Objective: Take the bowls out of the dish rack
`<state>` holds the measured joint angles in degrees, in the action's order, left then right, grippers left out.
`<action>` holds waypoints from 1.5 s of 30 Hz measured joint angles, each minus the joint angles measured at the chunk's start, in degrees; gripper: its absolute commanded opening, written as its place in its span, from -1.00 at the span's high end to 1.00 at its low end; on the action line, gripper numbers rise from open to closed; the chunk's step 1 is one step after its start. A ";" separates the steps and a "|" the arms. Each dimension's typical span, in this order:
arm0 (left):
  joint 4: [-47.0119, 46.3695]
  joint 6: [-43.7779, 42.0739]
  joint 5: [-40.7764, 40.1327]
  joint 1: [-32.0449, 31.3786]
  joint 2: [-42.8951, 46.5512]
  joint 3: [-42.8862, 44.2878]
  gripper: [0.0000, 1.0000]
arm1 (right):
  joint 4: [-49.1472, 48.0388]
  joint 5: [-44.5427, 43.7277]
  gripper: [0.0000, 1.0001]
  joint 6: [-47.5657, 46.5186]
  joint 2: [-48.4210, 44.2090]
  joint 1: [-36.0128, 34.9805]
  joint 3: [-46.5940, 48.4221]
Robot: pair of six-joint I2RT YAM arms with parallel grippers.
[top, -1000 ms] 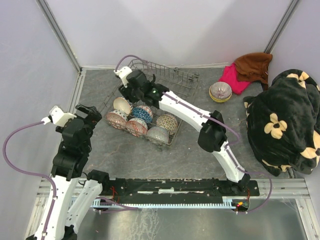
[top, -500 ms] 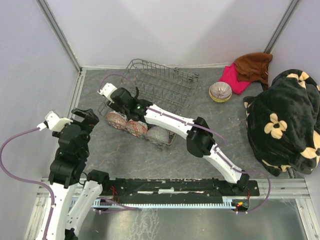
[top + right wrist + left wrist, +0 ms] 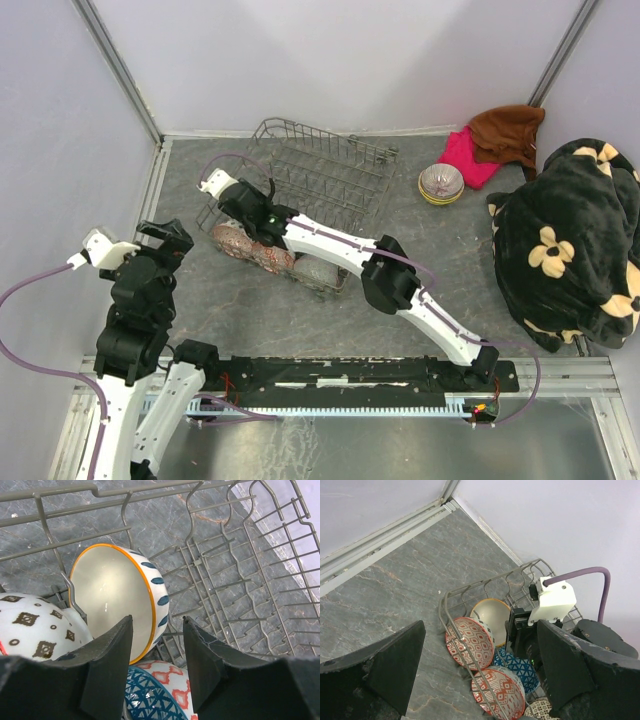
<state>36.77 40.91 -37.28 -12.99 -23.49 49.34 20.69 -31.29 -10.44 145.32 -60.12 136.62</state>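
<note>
The grey wire dish rack (image 3: pixel 330 170) stands at the back middle of the table. Several patterned bowls lie in its near-left end: a red one (image 3: pixel 231 241), another red one (image 3: pixel 272 256), a grey one (image 3: pixel 316 270). My right gripper (image 3: pixel 243 210) is down in the rack's left end. In the right wrist view it (image 3: pixel 157 645) is open, its jaws either side of the rim of a cream bowl with an orange rim and blue spots (image 3: pixel 112 597). My left gripper (image 3: pixel 165 240) is open and empty left of the rack; the left wrist view (image 3: pixel 480 680) looks down on the red bowls (image 3: pixel 472 640).
A stack of bowls (image 3: pixel 440 183) sits on the table right of the rack, by pink and brown cloths (image 3: pixel 500 135). A black flowered blanket (image 3: pixel 570 240) fills the right side. Walls close in the back and left. A blue-patterned bowl (image 3: pixel 145 700) lies under my right gripper.
My right arm has turned and lowered into the rack's left end, now covering the cream and blue bowls. My left arm has drawn back a little to the left.
</note>
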 measured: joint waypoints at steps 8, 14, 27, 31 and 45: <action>-0.02 0.00 -0.13 -0.02 0.04 -0.02 -0.99 | -0.70 -1.99 0.03 -0.07 1.36 -0.04 0.52; -0.04 -0.02 -0.17 -0.02 0.04 -0.07 -0.99 | -1.77 -3.15 0.12 -0.07 3.04 -0.04 1.49; -0.22 -0.02 -0.20 0.00 0.26 -1.20 -0.99 | -3.52 -6.21 0.65 -0.57 4.59 0.11 1.70; -0.44 -0.02 -0.20 0.00 0.28 -1.53 -0.99 | -3.76 -7.17 0.81 -1.42 4.66 0.11 1.70; -0.46 -0.02 -0.24 0.00 0.46 -1.90 -0.99 | -7.13 -12.13 0.98 -5.22 5.64 -0.81 1.68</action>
<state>36.32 40.88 -37.52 -12.99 -23.03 47.44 13.56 -43.42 -15.66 150.95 -60.93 138.30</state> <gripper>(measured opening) 0.993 0.176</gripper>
